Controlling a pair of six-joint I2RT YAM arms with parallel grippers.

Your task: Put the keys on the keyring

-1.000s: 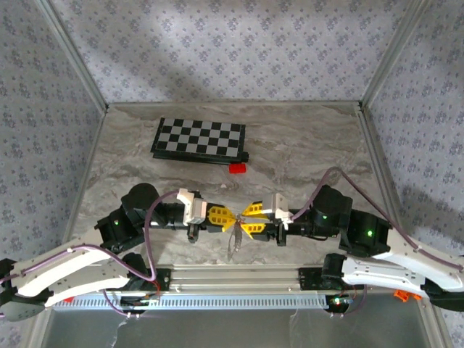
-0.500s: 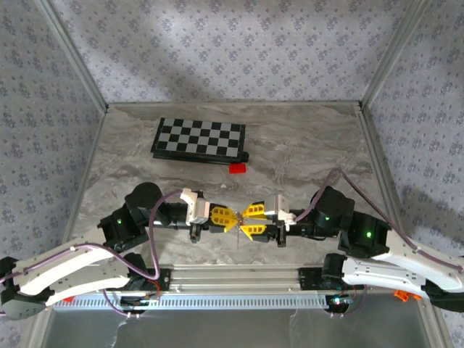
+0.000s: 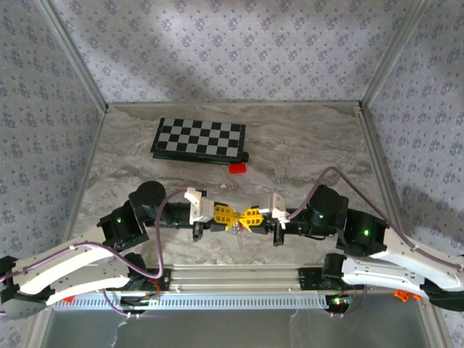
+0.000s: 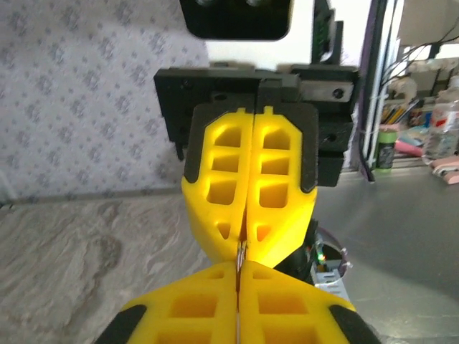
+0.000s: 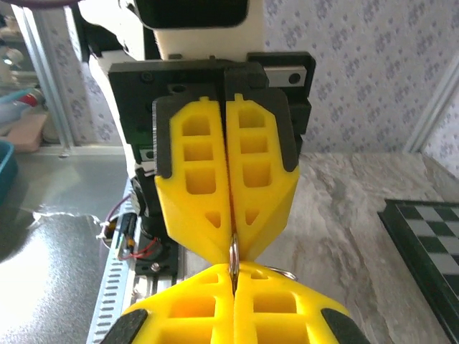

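My left gripper (image 3: 233, 216) and right gripper (image 3: 247, 217) meet tip to tip above the near middle of the table. Both are shut on the keyring (image 5: 233, 251), a thin silvery metal ring seen edge-on between the two pairs of yellow fingertips. In the left wrist view the same thin metal of the keyring (image 4: 242, 252) shows in the seam between my left gripper (image 4: 239, 266) and the right gripper (image 4: 247, 238) facing it. A short silvery piece (image 3: 238, 231) hangs just below the tips. A second wire loop (image 5: 281, 271) pokes out beside my right gripper (image 5: 233, 272). The keys are hidden.
A folded black-and-white checkerboard (image 3: 199, 138) lies at the back of the marble table (image 3: 304, 145). A solid red block (image 3: 237, 168) sits in front of its right end. Aluminium rails (image 3: 232, 277) run along the near edge, and patterned walls close in the sides.
The right gripper's jaws have closed from partly open onto the ring. Both grippers have barely moved. The metal hanging below them looks shorter.
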